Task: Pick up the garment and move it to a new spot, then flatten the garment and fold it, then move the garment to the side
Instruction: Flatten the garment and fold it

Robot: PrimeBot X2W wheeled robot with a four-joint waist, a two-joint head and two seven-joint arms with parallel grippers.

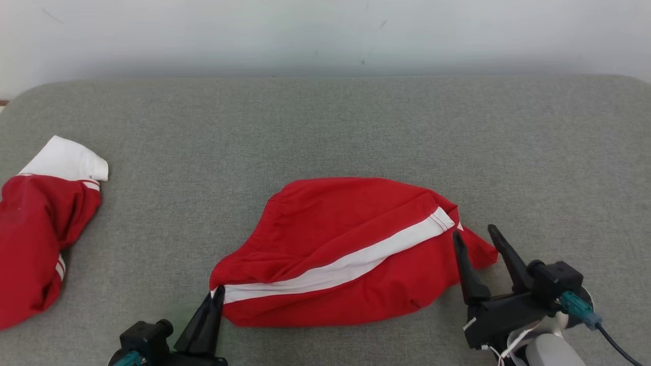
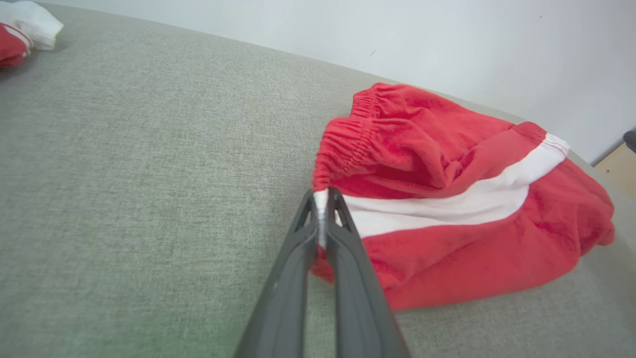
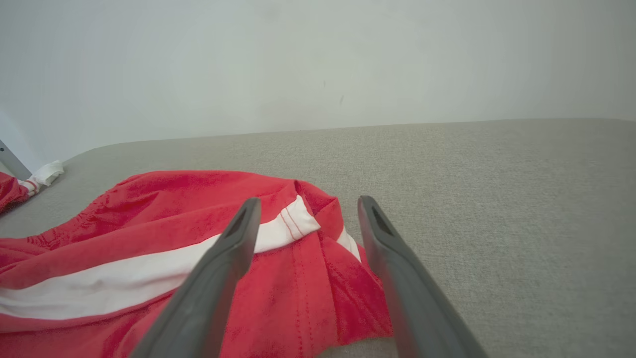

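Your left gripper (image 2: 322, 209) is pinching the red shorts (image 1: 346, 223) at the waistband corner; your right gripper (image 1: 474, 233) is hanging spread by the hem. Likely soft, light cloth: grip there.

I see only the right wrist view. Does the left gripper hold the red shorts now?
Observer: Yes. The left gripper is shut on the shorts, pinching one end of the white stripe.
Operator: At my left edge I see a small red and white piece. What is it?
Observer: A second garment, red with a white cuff, lying apart from the shorts on the robot's left.
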